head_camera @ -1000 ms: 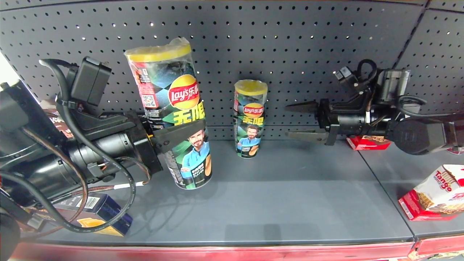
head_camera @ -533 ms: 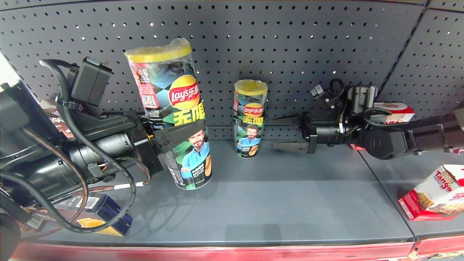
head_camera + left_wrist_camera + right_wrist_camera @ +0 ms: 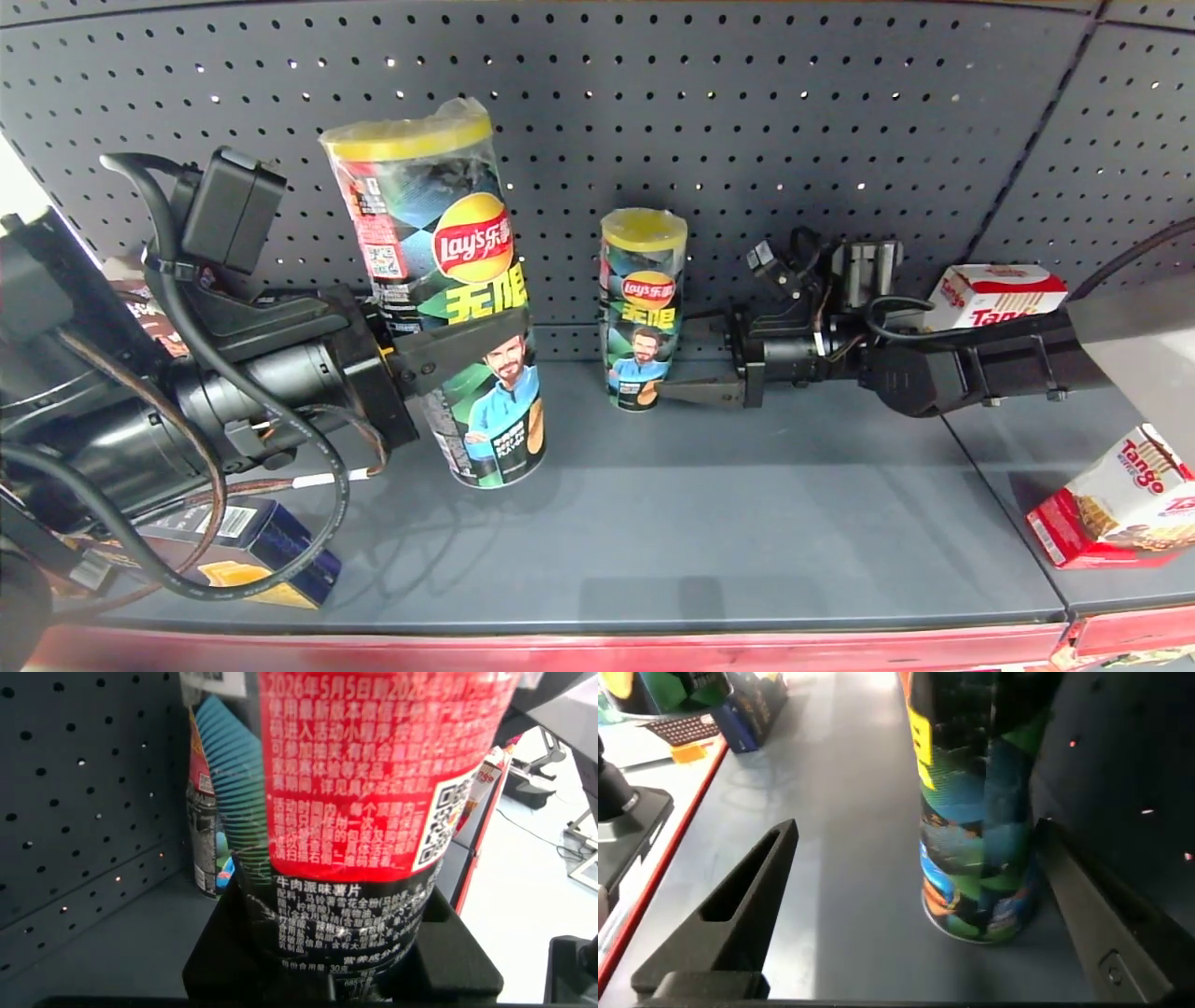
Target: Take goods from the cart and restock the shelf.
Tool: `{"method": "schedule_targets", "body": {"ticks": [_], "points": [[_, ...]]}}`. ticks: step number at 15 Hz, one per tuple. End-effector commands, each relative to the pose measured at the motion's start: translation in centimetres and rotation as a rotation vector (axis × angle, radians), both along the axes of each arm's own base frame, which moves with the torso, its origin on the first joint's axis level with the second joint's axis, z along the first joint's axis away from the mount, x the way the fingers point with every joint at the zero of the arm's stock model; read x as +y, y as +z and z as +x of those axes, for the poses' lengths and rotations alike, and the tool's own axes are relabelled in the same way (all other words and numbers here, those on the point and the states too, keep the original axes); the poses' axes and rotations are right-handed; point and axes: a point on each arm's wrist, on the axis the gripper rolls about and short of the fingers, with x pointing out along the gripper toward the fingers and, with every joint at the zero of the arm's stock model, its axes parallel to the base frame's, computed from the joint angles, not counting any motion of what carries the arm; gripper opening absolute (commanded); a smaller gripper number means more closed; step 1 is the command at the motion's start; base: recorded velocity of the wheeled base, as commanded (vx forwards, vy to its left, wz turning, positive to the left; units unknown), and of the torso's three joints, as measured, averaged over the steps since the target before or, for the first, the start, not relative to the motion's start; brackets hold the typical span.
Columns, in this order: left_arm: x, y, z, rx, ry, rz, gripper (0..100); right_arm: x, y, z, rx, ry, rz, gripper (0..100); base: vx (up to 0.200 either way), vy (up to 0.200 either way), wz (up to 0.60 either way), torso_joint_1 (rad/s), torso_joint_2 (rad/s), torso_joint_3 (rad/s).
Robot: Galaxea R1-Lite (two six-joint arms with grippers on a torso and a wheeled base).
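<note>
Head view: left gripper (image 3: 467, 350) clamps glossy tube (image 3: 429, 215), right gripper (image 3: 681, 357) gapes around short cylinder (image 3: 642, 280)

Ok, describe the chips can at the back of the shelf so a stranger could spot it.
Look at the grey shelf with the pegboard back wall. Mid-shelf, close to that wall, stands a yellow-lidded chips can, upright. Unlike its lookalike, gripped nearer the front by the left claw, this one stands free between the fingers of the open right claw.

Large can (image 3: 439, 280), small can (image 3: 642, 308): yellow lids, green-blue-black chequered wrap. Pegboard (image 3: 794, 112): dark grey, hole-dotted. Shelf edge (image 3: 560, 649): red.
</note>
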Motion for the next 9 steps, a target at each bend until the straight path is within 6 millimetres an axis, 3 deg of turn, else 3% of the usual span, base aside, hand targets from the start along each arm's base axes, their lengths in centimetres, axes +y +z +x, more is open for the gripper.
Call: {"method": "schedule_targets", "body": {"ticks": [1, 4, 9], "points": [[0.0, 0.0, 0.0, -0.001, 0.001, -0.001, 0, 0.2, -0.4, -0.3, 0.013, 0.007, -0.005, 100, 0.000, 0.000, 0.00, 0.000, 0.00, 0.000], [0.0, 0.0, 0.0, -0.002, 0.001, -0.001, 0, -0.4, -0.6, -1.3, 0.032, -0.009, -0.018, 100, 0.000, 0.000, 0.00, 0.000, 0.00, 0.000], [0.0, -0.1, 0.0, 0.002, 0.001, 0.001, 0, 1.0, -0.8, 0.5, -0.018, -0.101, -0.018, 100, 0.000, 0.000, 0.00, 0.000, 0.00, 0.000]]}}
